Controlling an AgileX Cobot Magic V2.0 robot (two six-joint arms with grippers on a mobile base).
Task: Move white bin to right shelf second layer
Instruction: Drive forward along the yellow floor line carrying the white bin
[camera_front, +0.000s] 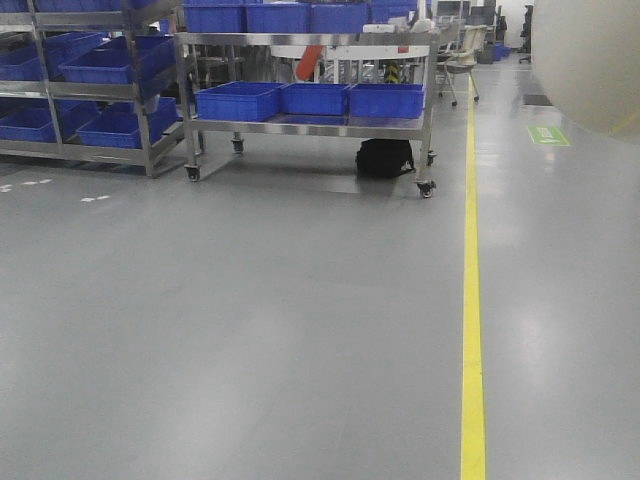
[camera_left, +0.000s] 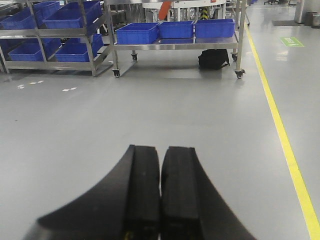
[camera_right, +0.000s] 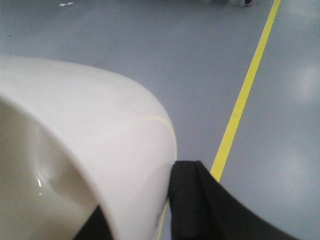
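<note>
- Left gripper (camera_left: 161, 150): black pads (camera_left: 145, 190) pressed together, holding nothing, over the grey floor (camera_left: 150, 100).
- Steel racks (camera_front: 310, 128) with blue rectangular plastic crates (camera_front: 240, 100) well ahead; roller-track shelf level not identifiable in any view.
- Cream-white glossy plastic bin (camera_right: 100, 125): held off the floor at right, right gripper (camera_right: 145, 200) clamped on its rim wall.
- Judgement: pickup looks done; carry and placement left.

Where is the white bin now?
The white bin is held by its wall in the right gripper, above the floor near the yellow line, top right in the front view.
</note>
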